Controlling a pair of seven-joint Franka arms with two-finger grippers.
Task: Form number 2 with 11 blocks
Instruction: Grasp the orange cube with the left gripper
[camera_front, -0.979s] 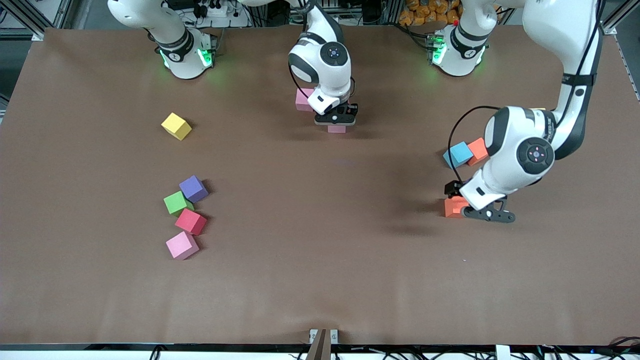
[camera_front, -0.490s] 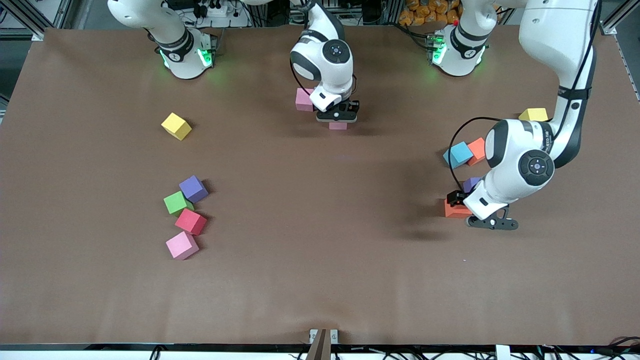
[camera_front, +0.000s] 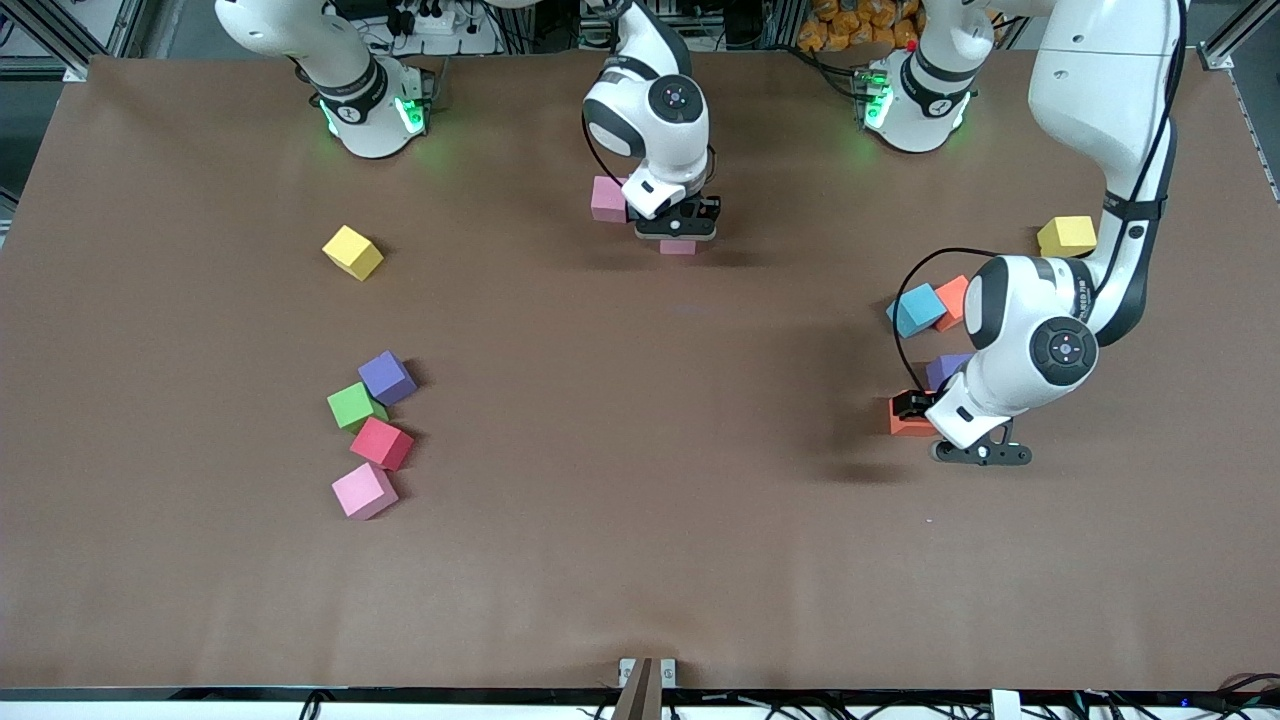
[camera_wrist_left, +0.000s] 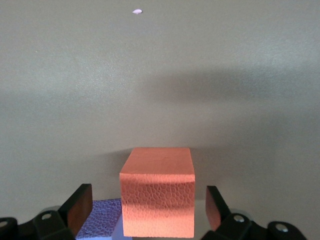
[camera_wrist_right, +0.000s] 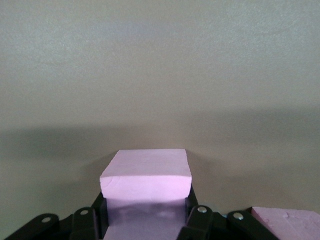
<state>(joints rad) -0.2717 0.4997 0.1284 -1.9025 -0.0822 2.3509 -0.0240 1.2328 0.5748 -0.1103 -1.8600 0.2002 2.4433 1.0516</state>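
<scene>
The right hand (camera_front: 677, 233) is clamped on a pink block (camera_wrist_right: 146, 176) over the middle of the bench's (camera_front: 640, 560) robot-side edge, a second pink block (camera_front: 607, 198) just beside it. The left hand (camera_wrist_left: 150, 212) stands wide around an orange block (camera_wrist_left: 158, 197) (fingers clear of both sides) toward the left arm's end of the bench, a purple block (camera_wrist_left: 100, 217) touching that block. Near the right arm's end lie purple (camera_front: 387, 377), green (camera_front: 352, 405), crimson (camera_front: 381, 443) and pink (camera_front: 364, 490) cubes.

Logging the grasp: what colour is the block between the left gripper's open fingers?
Orange, clearest in the left wrist view.
</scene>
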